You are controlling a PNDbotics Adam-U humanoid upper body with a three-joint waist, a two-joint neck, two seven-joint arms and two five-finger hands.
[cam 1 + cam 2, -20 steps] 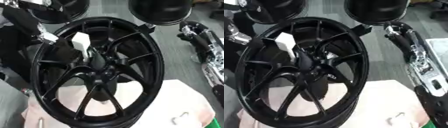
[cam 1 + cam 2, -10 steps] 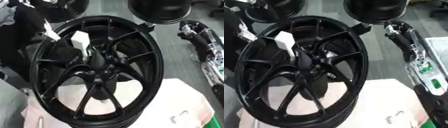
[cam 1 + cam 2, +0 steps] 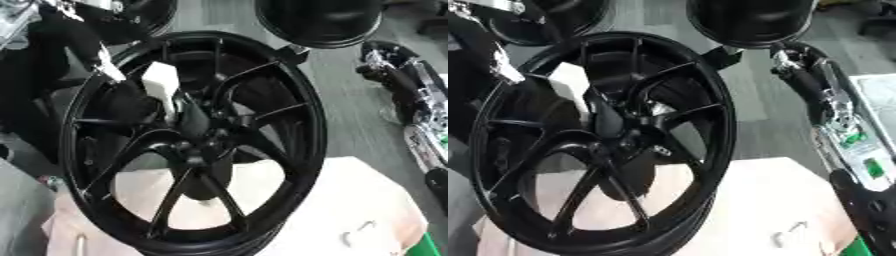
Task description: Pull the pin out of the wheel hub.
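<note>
- While the left robot hand (image 3: 131, 104) reaches in from the upper left, it shows dark with bright metal parts above the wheel's upper left rim, and I cannot tell whether its fingers are apart, together or clamped on anything.
- Just to the right of that hand sits a white block (image 3: 160, 82), between two spokes. It is not touching the hand, and I cannot say whether it belongs to the pin.
- Below and to the right of the block is the hub (image 3: 197, 150), where the spokes meet. It is all black, and no pin stands out on it in either view.
- Around it, the wheel (image 3: 308, 130) lies face up over the table (image 3: 376, 195), which is pale.
- Off to the right, the right arm runs up along the wheel's side, and the right robot hand (image 3: 791, 67) lies near the upper right rim. Whether it touches the rim, and how its fingers stand, I cannot tell.
- On the table's near right part lies a small pale hook (image 3: 354, 233), well apart from the wheel.
- Beyond the wheel, at the far edge, stand more dark wheels (image 3: 319, 20).
- As a judgement: the pull looks not yet done. The left hand seems to be moving in over the upper left rim toward the white block; finding and drawing out the pin appears to remain.
</note>
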